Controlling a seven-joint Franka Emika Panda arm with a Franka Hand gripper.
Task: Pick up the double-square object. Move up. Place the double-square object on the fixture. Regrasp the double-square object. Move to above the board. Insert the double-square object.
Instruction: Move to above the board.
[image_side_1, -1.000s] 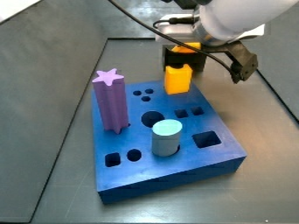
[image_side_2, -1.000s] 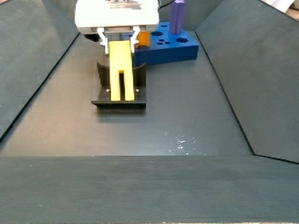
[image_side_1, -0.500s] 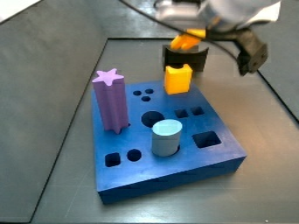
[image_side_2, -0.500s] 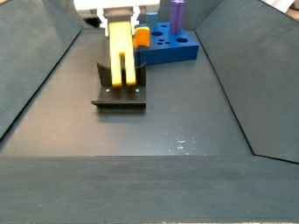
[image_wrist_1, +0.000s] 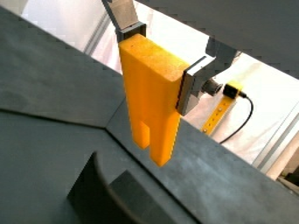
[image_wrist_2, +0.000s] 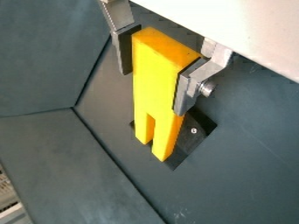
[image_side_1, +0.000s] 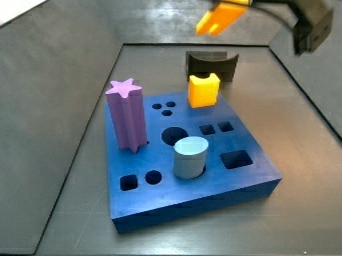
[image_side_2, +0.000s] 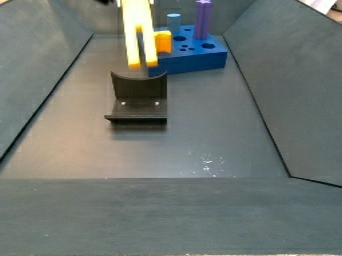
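My gripper (image_wrist_1: 162, 61) is shut on the double-square object (image_wrist_1: 152, 101), a long yellow-orange bar with a groove at its lower end. Both wrist views show the silver fingers (image_wrist_2: 191, 80) clamping its upper part, with the gripper (image_wrist_2: 156, 66) directly over the fixture (image_wrist_2: 184, 140). In a side view the double-square object (image_side_1: 221, 16) hangs tilted at the top of the picture, well above the dark fixture (image_side_1: 211, 63). From the opposite side the double-square object (image_side_2: 136, 35) stands upright over the fixture (image_side_2: 138, 98). The blue board (image_side_1: 247, 180) lies in front of the fixture.
On the board stand a purple star peg (image_side_1: 127, 115), a short yellow-orange peg (image_side_1: 203, 90) and a teal cylinder (image_side_1: 191, 157). Several holes in the board (image_side_2: 207, 58) are open. Sloped dark walls (image_side_2: 47, 90) enclose the floor on both sides.
The gripper has risen with the double-square object, lifting it off the fixture and up toward the top of both side views.
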